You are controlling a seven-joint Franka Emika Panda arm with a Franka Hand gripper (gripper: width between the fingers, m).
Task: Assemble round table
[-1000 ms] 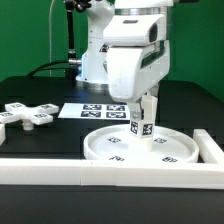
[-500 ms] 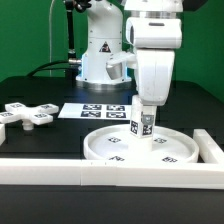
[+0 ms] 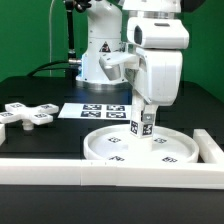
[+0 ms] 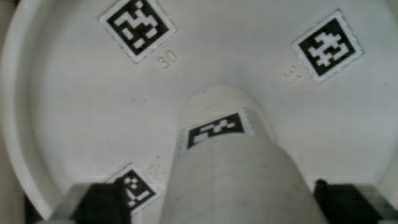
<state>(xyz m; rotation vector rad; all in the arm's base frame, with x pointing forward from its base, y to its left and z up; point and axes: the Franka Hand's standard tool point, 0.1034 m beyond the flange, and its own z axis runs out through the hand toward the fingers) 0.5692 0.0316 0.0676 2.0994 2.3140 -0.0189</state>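
Note:
The short white post (image 3: 143, 122) stands upright in the middle of the large rimmed disc (image 3: 100, 150), which lies flat on the black table. My gripper (image 3: 146, 106) hangs straight down over the post's top, with a finger on each side. In the wrist view the post (image 4: 240, 160) runs between the two dark fingertips (image 4: 98, 205). A gap shows on one side, so my gripper (image 4: 222, 208) is open around the post. The disc's floor (image 4: 107, 110) with its markers lies below. The cross-shaped piece (image 3: 25, 115) lies loose at the exterior view's left.
The marker board (image 3: 100, 110) lies flat behind the disc. A long white rail (image 3: 100, 171) runs along the front, and another rail (image 3: 212, 148) closes the exterior view's right side. The arm's base stands at the back.
My hand has turned about its vertical axis over the post. The post's marker faces the same way, and the disc has not moved.

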